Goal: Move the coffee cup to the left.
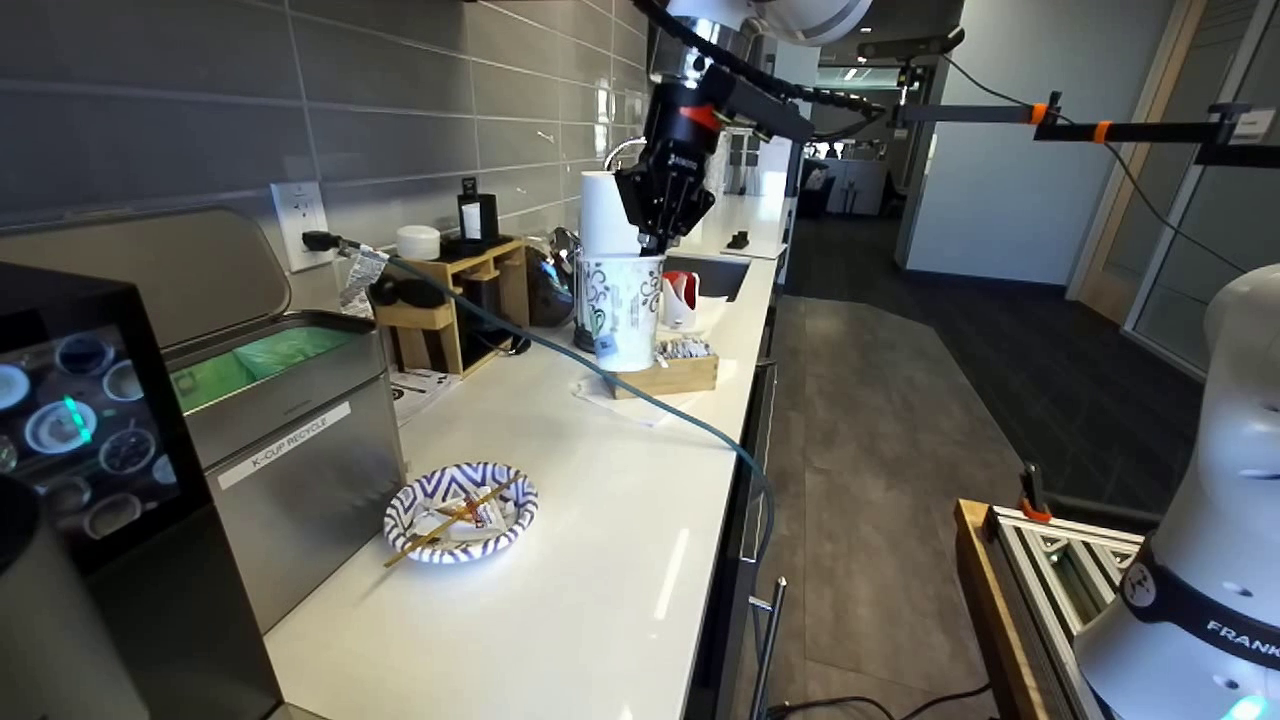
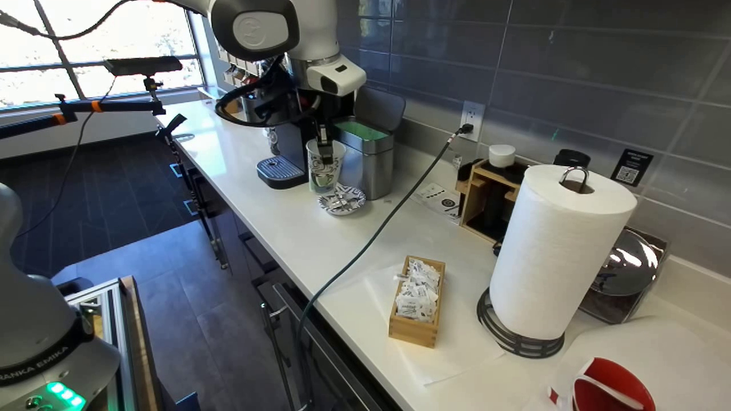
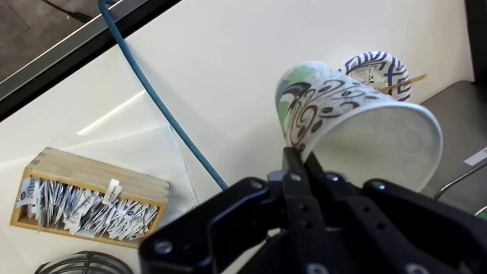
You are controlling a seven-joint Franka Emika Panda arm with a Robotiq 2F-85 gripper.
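Hanging from the Robotiq gripper, the paper coffee cup is near upright and clear of the white countertop in both exterior views. The gripper fingers are set narrow, with the cup wall pinched between them at the rim. A dark scroll pattern covers the cup side, with green and blue areas toward the base; the wrist view looks into the mouth. Beyond the cup base in the wrist view is a shallow blue-and-white bowl, which contains crumpled wrappers and carries a thin wooden stick across its rim. Beside the bowl is a stainless-steel bin marked "K-CUP RECYCLE", with its lid raised and a green liner visible. A coffee machine with a drip tray is located next to the bin. Farther along the countertop, on the side away from the machine, a wooden box filled with paper packets rests on a white sheet. Near the box, a paper-towel roll is mounted upright on a black wire stand. A blue cord runs from the wall outlet across the countertop and over its front edge, passing between the bowl and the box.
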